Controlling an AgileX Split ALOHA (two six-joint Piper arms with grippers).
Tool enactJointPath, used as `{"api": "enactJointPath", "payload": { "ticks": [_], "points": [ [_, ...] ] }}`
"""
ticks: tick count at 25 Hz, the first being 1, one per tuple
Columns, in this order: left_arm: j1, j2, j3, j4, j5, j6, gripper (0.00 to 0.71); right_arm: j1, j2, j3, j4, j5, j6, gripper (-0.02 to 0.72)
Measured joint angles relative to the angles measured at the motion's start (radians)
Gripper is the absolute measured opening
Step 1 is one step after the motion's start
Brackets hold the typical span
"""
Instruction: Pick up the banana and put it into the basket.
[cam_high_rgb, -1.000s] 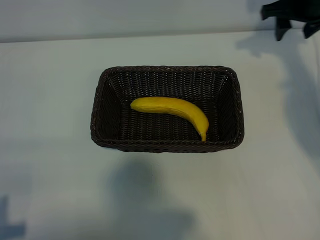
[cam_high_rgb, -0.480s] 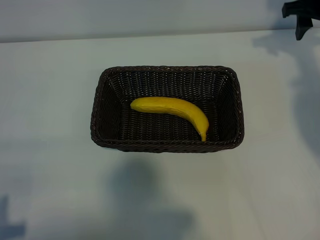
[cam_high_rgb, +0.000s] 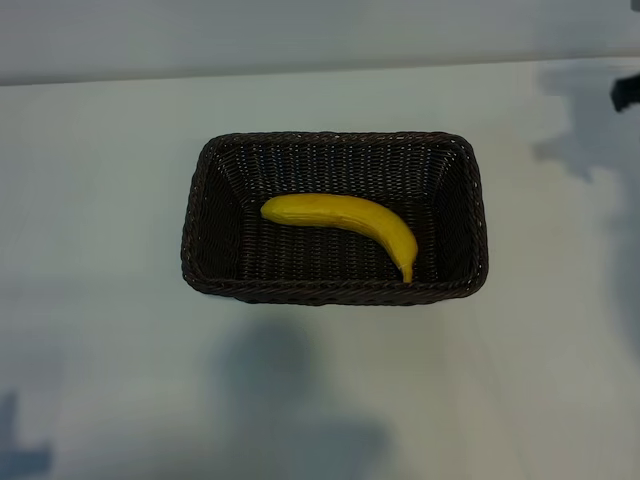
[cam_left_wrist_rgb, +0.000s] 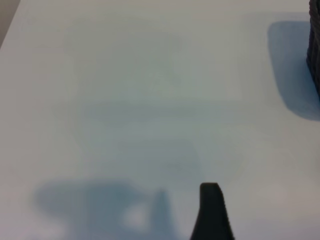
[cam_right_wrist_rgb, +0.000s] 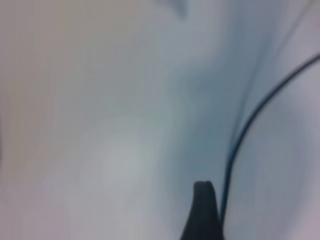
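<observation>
A bright yellow banana (cam_high_rgb: 345, 220) lies inside the dark brown wicker basket (cam_high_rgb: 200, 215) at the middle of the white table, its pointed tip toward the near right corner. Nothing touches it. Only a dark sliver of my right arm (cam_high_rgb: 628, 92) shows at the far right edge, well clear of the basket. The right wrist view shows one black finger (cam_right_wrist_rgb: 204, 210) with nothing against it. My left arm is outside the exterior view. In its wrist view one finger (cam_left_wrist_rgb: 211, 207) hangs over bare table, and a corner of the basket (cam_left_wrist_rgb: 315, 50) shows at the edge.
The white table (cam_high_rgb: 100, 150) runs all round the basket, with a pale wall behind it. Arm shadows fall on the table in front of the basket and at the far right. A thin dark cable (cam_right_wrist_rgb: 247, 125) crosses the right wrist view.
My right gripper has pulled away toward the right and has nearly left the exterior view. The banana and the basket have not moved.
</observation>
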Motion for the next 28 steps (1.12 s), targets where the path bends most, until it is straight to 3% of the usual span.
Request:
{"api": "enactJointPath", "payload": {
  "ticks": [19, 28],
  "points": [
    [0.0, 0.0, 0.0, -0.001, 0.0, -0.001, 0.548, 0.0, -0.896, 0.662, 0.023, 0.011, -0.004, 0.574],
    [0.0, 0.0, 0.0, -0.001, 0.0, -0.002, 0.548, 0.0, -1.191, 0.882, 0.029, -0.066, -0.004, 0.574]
  ]
}}
